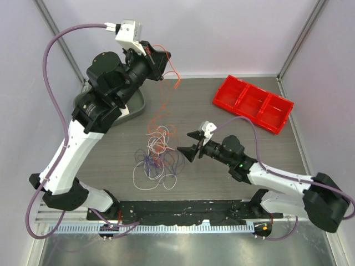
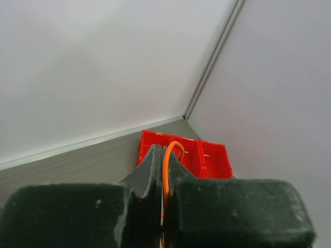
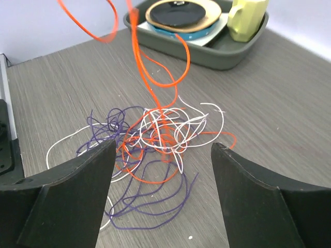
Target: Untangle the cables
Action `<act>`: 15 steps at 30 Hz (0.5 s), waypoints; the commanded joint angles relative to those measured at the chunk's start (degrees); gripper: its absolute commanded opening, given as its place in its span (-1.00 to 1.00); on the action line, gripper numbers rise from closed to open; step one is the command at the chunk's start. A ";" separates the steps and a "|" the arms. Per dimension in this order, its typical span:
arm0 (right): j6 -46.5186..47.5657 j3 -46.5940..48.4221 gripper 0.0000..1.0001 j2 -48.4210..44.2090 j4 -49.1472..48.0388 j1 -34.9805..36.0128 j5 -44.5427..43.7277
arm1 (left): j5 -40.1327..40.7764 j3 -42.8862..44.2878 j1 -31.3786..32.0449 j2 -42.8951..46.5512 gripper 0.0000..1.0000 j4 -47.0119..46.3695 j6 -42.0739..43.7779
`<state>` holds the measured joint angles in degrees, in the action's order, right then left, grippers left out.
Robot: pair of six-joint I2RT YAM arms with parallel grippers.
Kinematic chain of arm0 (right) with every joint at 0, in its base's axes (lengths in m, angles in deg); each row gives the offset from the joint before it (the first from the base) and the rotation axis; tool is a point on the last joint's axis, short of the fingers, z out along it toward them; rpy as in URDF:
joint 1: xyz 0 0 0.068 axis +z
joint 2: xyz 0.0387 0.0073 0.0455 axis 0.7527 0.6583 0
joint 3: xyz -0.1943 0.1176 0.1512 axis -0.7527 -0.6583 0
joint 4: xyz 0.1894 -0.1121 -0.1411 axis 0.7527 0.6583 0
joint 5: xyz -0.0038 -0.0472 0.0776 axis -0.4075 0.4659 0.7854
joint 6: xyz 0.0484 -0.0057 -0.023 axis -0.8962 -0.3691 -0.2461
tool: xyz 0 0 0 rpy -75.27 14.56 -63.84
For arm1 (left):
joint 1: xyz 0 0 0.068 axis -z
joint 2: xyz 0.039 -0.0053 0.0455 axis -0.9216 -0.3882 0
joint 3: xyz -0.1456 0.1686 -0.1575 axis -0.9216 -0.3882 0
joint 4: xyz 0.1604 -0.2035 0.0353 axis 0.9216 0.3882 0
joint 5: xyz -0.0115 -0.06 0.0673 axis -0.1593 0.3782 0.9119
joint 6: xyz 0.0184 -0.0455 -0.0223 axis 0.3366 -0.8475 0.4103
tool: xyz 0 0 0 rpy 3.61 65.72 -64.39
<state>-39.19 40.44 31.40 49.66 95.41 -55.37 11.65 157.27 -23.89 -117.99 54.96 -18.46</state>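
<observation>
Pale walls enclosed a grey wood-grain desk (image 1: 206,185), and on its middle lay the cables (image 1: 158,155), a loose heap of purple, white and orange loops spread flat on the surface. One orange cable (image 2: 165,175) rose out of that heap in slack curves towards the far left corner, where the left claw (image 1: 161,55) was raised well above the desk. Its fingers were pressed together with the orange strand pinched between them and a short loop poking out past the tips. The right claw (image 1: 189,143) hung low, just to the right of the heap, spread wide and gripping nothing; in its wrist view the tangle sat framed between the two fingers. A red compartment bin (image 1: 250,97) stood at the far right, and a grey tray (image 3: 207,56) of dishes at the far left.
</observation>
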 commanded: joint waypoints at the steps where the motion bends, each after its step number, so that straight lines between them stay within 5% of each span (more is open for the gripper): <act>1: 1.15 -2.46 0.62 -6.12 0.58 0.35 -2.14 | -0.81 -0.06 0.06 1.82 -1.00 0.56 1.85; 8: 7.39 5.97 0.62 3.27 5.60 0.34 0.84 | -3.36 -0.76 0.06 3.23 -1.00 0.03 1.15; 15: 7.57 11.32 0.61 18.21 -5.56 -0.18 -7.50 | -3.01 -0.68 0.15 3.32 -1.00 -0.14 0.97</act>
<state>-33.11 47.20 45.08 51.56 95.59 -58.17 9.87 156.51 -23.89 -116.18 55.57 -18.11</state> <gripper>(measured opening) 0.810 0.018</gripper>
